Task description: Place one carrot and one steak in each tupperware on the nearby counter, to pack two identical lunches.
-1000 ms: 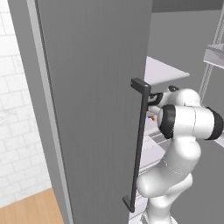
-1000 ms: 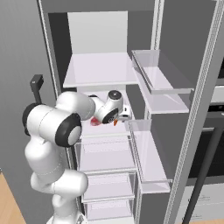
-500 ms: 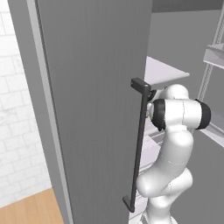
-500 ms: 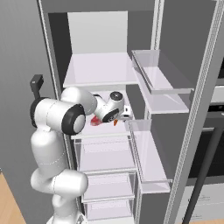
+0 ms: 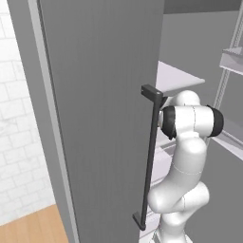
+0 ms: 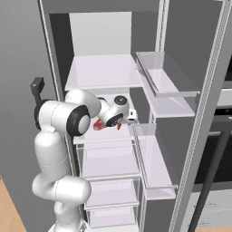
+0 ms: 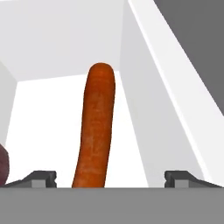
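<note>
Bare white shelf (image 7: 48,131) lies open on both sides of the carrot (image 7: 95,131). A dark red item (image 7: 2,165) lies well off to the carrot's left, and the fridge wall (image 7: 148,109) rises past the bare shelf on its right.

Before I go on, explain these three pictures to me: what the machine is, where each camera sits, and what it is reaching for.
The machine is a white robot arm on a driving base, working at an open fridge in a simulated kitchen. Two cameras ride on the base behind the arm. The left one looks past the grey fridge door with its dark handle. The right one looks into the fridge, where the arm reaches to a middle shelf. The third camera sits on the hand itself and looks along the gripper. Its jaws stand open, one on each side of a carrot that lies on the white shelf. Nothing is held yet. A dark red thing, perhaps a steak, peeks in at the left edge.
</note>
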{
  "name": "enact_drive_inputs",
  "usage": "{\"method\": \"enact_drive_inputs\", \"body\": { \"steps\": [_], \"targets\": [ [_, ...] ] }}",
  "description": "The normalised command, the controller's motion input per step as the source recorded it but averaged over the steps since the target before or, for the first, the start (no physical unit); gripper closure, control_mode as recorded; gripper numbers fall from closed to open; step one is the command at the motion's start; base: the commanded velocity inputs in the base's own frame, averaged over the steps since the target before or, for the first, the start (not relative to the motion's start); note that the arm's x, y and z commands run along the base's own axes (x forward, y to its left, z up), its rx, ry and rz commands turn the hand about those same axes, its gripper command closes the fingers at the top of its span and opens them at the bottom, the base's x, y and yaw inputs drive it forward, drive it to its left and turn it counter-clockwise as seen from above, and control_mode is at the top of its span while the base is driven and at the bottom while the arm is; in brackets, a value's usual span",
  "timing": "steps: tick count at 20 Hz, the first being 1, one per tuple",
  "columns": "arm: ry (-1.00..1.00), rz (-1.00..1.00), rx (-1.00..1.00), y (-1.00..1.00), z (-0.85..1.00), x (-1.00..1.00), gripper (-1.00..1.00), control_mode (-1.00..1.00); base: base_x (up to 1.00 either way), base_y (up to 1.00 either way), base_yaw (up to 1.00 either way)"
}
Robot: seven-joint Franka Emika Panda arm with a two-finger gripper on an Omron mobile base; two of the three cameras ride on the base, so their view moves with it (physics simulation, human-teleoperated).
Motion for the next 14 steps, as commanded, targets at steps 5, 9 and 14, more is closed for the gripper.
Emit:
{"method": "enact_drive_inputs", "body": {
  "steps": [5, 9, 14],
  "targets": [
    [0.00, 0.00, 0.00, 0.13, -0.47, 0.04, 1.00, -1.00, 0.00, 0.00, 0.00],
    [0.00, 0.00, 0.00, 0.01, -0.28, 0.00, 1.00, -1.00, 0.00, 0.00, 0.00],
    [0.03, 0.00, 0.00, 0.02, -0.12, -0.06, 1.00, -1.00, 0.00, 0.00, 0.00]
  ]
}}
